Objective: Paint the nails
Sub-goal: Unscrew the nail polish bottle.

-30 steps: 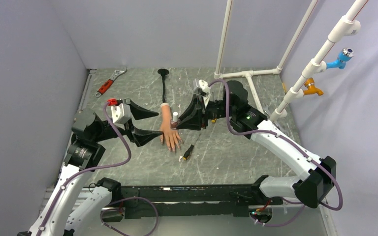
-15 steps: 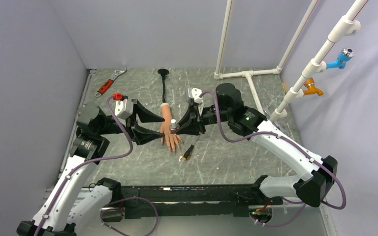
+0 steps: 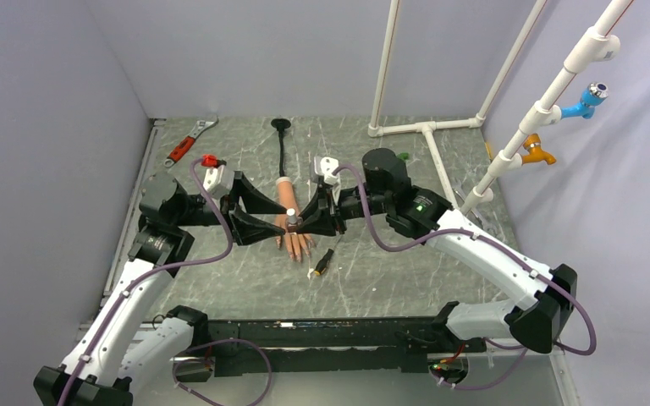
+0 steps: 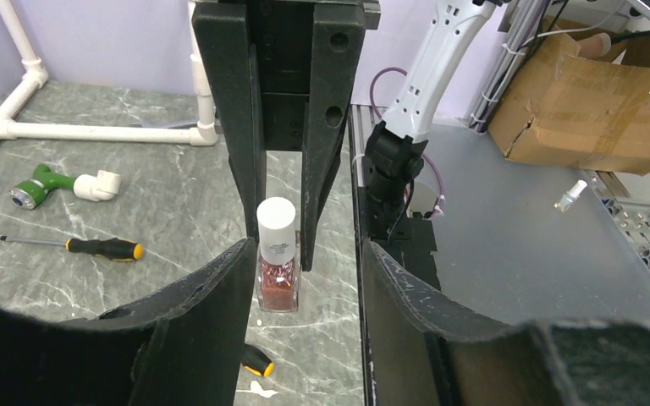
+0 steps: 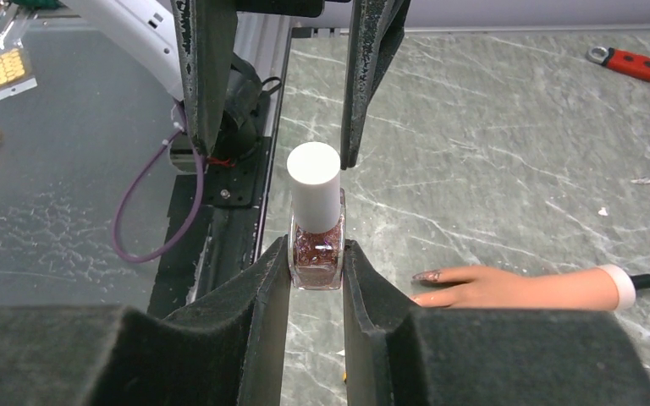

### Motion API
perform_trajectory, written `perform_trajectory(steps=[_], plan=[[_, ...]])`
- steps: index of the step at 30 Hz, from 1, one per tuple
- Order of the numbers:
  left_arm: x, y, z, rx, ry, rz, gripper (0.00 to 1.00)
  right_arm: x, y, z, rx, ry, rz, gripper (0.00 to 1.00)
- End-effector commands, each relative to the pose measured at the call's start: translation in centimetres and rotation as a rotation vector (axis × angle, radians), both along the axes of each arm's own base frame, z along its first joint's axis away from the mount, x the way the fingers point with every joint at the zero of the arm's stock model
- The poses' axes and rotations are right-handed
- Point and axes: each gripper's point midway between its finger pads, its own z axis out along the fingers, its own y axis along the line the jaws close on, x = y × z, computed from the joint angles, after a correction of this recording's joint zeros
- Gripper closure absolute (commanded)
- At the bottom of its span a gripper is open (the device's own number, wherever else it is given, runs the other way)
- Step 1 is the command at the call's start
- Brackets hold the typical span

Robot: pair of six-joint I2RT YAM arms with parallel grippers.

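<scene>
My right gripper (image 5: 316,254) is shut on the glass body of a small polish bottle (image 5: 316,228) with red glitter polish and a white cap. It holds the bottle (image 3: 291,219) upright high above the peach mannequin hand (image 3: 286,196). That hand (image 5: 516,288) lies flat, and one of the nails (image 5: 427,276) looks glittery. My left gripper (image 4: 305,249) is open and faces the bottle (image 4: 277,254) from the left. Its fingers (image 5: 207,68) stand to either side of the cap without touching it. In the top view the left gripper (image 3: 275,216) almost meets the right gripper (image 3: 297,222).
A yellow-and-black screwdriver (image 3: 323,262) lies just in front of the mannequin hand. A red-handled wrench (image 3: 188,142) lies at the back left. The hand's black stalk (image 3: 283,148) runs to the back. White PVC pipes (image 3: 427,127) and a green fitting (image 4: 38,184) stand at the back right.
My right gripper has kept the bottle over the mannequin hand. My left gripper has moved right to meet it, and its jaws have narrowed.
</scene>
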Motion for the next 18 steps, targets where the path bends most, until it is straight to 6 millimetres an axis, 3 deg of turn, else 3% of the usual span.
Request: perform_trajectory(steps=[1, 8, 18], plan=[[-0.6, 0.0, 0.5, -0.014, -0.036, -0.04, 0.47, 0.3, 1.0, 1.7, 0.041, -0.06, 0.002, 1.0], [-0.5, -0.1, 0.3, -0.009, -0.039, -0.031, 0.48, 0.0, 1.6, 1.7, 0.034, -0.062, 0.009, 1.0], [-0.4, -0.8, -0.6, 0.027, -0.031, -0.033, 0.6, -0.4, 1.9, 1.8, 0.034, -0.06, 0.007, 1.0]])
